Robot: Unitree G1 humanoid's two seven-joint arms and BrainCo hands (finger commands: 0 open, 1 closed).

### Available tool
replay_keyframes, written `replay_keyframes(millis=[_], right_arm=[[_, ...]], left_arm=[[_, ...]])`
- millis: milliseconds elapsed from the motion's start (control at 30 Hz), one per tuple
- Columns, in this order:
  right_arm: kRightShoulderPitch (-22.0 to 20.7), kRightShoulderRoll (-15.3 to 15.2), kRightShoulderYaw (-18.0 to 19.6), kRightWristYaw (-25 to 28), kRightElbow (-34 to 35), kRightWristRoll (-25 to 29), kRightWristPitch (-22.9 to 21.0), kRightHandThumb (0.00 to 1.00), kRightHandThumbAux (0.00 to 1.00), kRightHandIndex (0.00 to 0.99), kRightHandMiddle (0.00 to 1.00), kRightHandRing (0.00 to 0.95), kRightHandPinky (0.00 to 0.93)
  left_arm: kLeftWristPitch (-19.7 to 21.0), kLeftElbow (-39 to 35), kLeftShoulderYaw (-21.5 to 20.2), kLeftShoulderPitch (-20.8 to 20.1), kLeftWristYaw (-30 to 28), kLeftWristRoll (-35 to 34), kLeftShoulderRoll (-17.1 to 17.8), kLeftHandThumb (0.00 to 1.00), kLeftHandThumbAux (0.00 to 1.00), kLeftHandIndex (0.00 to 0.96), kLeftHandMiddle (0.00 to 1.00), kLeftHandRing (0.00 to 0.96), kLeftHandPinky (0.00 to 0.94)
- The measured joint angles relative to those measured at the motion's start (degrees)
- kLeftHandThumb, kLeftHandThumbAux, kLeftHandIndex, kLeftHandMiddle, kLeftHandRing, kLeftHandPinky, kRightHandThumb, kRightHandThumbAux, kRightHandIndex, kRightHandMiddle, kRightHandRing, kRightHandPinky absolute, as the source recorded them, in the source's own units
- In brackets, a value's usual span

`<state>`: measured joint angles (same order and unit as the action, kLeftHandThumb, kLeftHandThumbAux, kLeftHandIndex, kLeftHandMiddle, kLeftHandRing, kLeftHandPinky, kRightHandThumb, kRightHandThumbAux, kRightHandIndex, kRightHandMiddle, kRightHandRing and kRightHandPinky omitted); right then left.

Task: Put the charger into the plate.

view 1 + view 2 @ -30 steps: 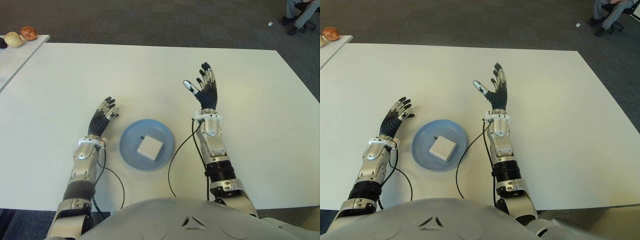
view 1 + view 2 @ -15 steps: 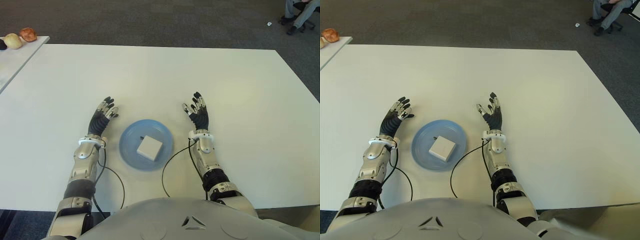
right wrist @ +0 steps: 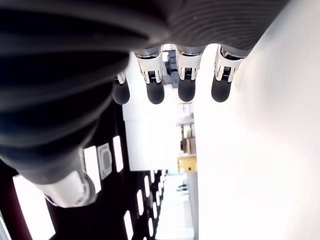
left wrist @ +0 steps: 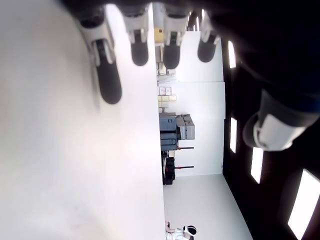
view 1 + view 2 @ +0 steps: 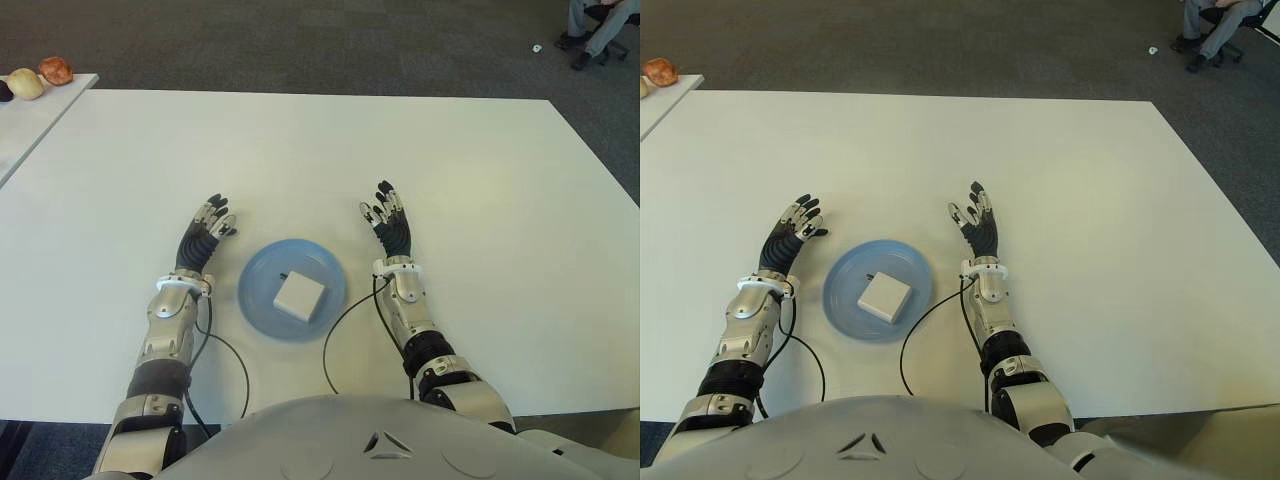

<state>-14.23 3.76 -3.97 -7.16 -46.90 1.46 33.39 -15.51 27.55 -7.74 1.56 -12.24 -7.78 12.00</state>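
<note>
A white square charger [image 5: 299,296] lies flat inside the blue plate [image 5: 259,275] near the table's front middle. My right hand [image 5: 391,222] shows just right of the plate, fingers spread and straight, holding nothing. My left hand [image 5: 208,228] shows just left of the plate, fingers likewise extended and empty. In the right wrist view the fingertips [image 3: 154,93] point straight out with nothing between them, and the left wrist view shows fingertips [image 4: 109,88] stretched over bare table.
The white table [image 5: 320,150] stretches far and wide around the plate. A second table [image 5: 30,110] at the far left carries round food items [image 5: 42,76]. A seated person's legs [image 5: 598,25] show at the far right. Cables [image 5: 345,320] trail from both wrists.
My right hand has drawn back from the raised, farther position toward me and come down beside the plate's right rim. The charger, plate and left hand have not moved.
</note>
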Motion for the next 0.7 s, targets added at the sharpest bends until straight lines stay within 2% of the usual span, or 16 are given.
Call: replay_keyframes(millis=[333,700], right_arm=[[-2.53,0.18,-0.64,1.13,-2.92,-0.84,-1.64,0.0,0.595,0.0,0.038,0.0,0.0],[-3.48,0.3,0.04,2.77,-4.0,-0.75,-2.32,0.0,0.568,0.0,0.033,0.0,0.0]], left_arm=[[0.0,0.01,0.05,-0.04,0.03,0.03,-0.22,0.0,0.549,0.0,0.104,0.093,0.093],[0.0,0.09,0.07,-0.14,1.12,0.53,-0.8,0.0,0.549,0.0,0.109,0.099,0.098]])
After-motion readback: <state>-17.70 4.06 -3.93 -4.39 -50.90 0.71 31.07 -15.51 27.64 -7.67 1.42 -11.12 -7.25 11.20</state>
